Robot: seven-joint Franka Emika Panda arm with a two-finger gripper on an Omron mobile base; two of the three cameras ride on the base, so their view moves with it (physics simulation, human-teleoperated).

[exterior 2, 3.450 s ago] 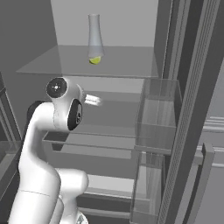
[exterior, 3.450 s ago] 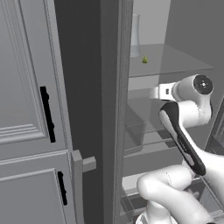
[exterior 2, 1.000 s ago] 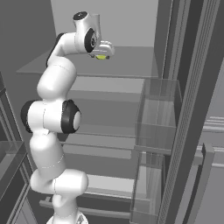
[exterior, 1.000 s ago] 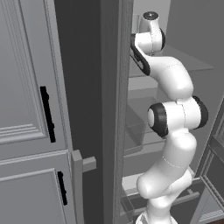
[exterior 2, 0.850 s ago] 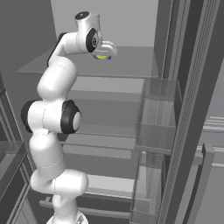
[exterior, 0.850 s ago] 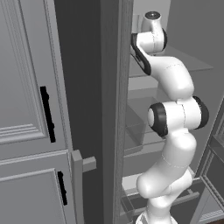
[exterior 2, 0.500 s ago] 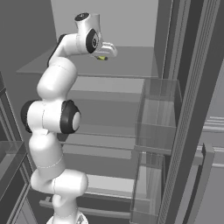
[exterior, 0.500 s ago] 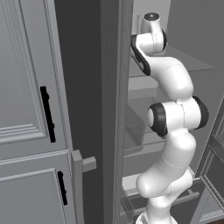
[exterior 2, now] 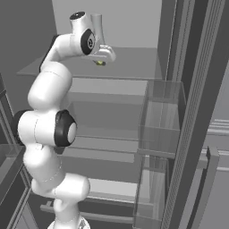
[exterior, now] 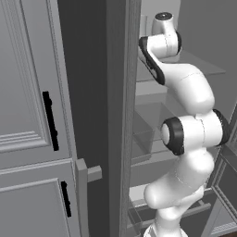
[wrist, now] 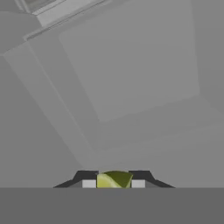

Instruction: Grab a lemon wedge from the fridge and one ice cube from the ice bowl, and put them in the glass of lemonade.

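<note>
The lemon wedge (wrist: 114, 180) between the gripper (wrist: 113, 183) finger tips has a matt yellow-green skin, smooth, with a darker green side. The finger tips (wrist: 138, 183) look like dark matt plastic with pale grey pads. The arm (exterior 2: 49, 89) behind the gripper has smooth, slightly glossy white shells and dark matt joints. Under the gripper, the shelf (exterior 2: 134, 67) of the fridge (exterior 2: 188, 112) looks like pale, translucent glass or plastic, smooth. To the side of the gripper, the door bins (exterior 2: 161, 120) are clear and glossy. The fridge body is dark grey and matt. Behind the gripper stands a clear, glass-like flask (exterior 2: 96, 24).
</note>
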